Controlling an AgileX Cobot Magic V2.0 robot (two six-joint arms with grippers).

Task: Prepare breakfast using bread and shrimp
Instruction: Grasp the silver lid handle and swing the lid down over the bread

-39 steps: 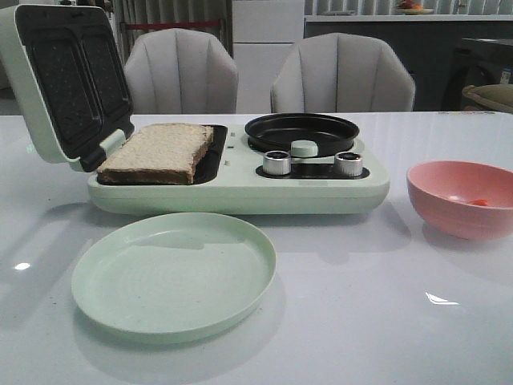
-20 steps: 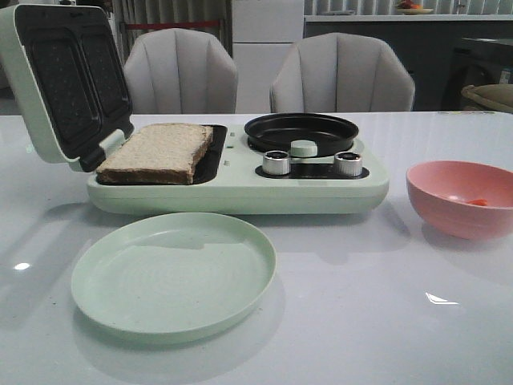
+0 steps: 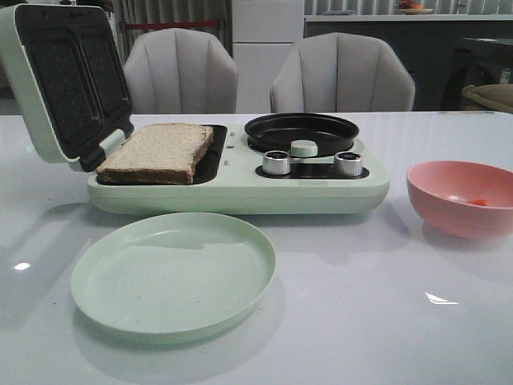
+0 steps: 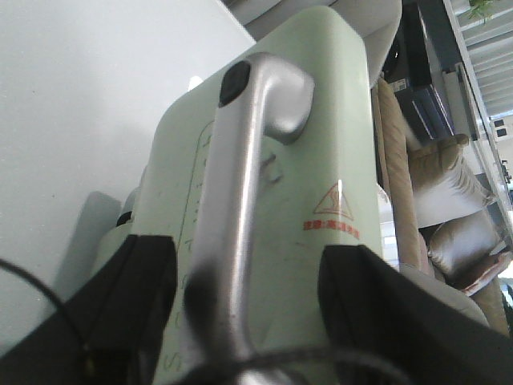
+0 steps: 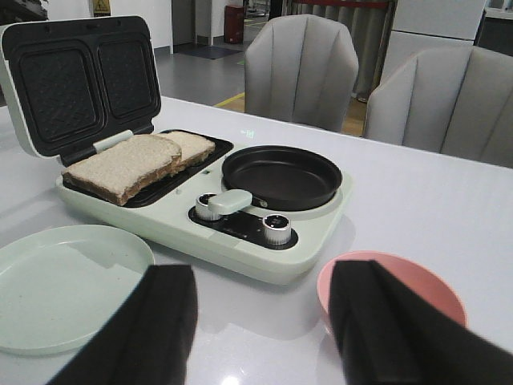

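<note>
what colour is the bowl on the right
Pink; the bowl shows best in the front view.

Shrimp (image 3: 479, 202) tiny; pink bowl (image 3: 461, 196) cut off.

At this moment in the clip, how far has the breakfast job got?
Done: both slices of bread lie on the open sandwich maker's grill plate. In hand: the left gripper straddles the raised lid's handle, open. Left: the shrimp sits in the pink bowl; the black pan and the green plate are empty. The right gripper hovers open above the table.
</note>
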